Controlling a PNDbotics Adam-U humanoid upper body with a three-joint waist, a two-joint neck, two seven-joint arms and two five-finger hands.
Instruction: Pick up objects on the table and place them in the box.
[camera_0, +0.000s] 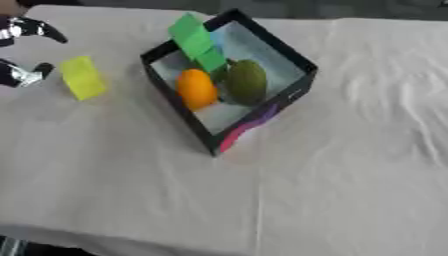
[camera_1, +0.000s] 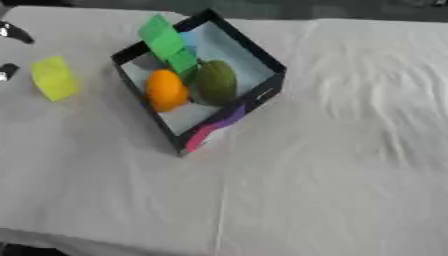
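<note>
In box (camera_0: 289, 55): orange fruit (camera_0: 196, 89), green fruit (camera_0: 247, 81), green block (camera_0: 198, 41) | left: yellow block (camera_0: 83, 77) on tabletop (camera_0: 350, 175), far-left | left hand (camera_0: 22, 52) spread beside it, unclosed

No text, label, brand or number can be read anywhere. The box (camera_0: 229, 80) has a pink and purple patch on its near outer wall, with a small pale mark beside it, but no letters can be made out there. The yellow block (camera_0: 83, 77), the green pieces (camera_0: 198, 43) and the white cloth (camera_0: 350, 175) show no writing
</note>
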